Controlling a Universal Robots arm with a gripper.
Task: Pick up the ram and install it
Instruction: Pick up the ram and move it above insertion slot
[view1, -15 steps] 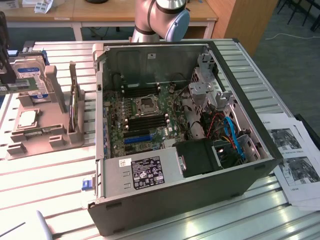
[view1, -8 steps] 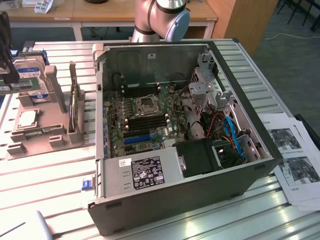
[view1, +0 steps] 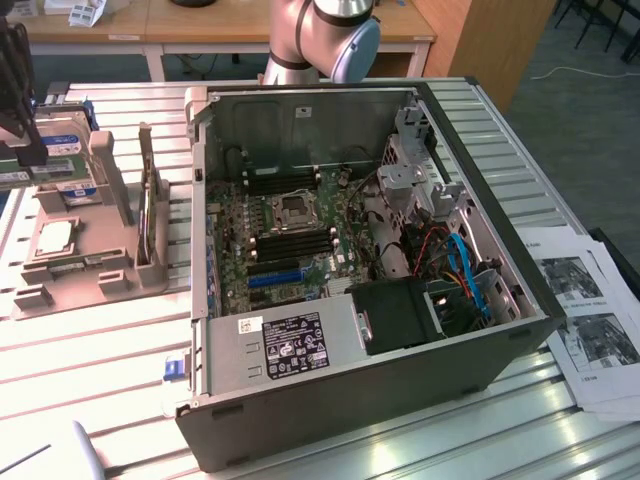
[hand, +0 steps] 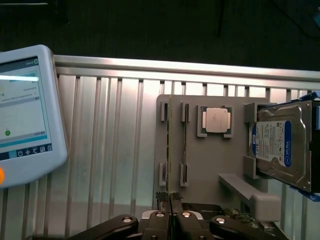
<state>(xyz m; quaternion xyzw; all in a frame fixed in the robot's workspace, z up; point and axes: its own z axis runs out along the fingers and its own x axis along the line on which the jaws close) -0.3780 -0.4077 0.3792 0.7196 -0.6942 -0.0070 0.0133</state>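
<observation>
The pincer (hand: 169, 197) (closed) grips the ram above its holder.

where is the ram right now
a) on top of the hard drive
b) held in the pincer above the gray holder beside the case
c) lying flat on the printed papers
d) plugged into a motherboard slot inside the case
B: the ram is held in the pincer above the gray holder, beside the processor chip and the hard drive, outside the open computer case.
</observation>
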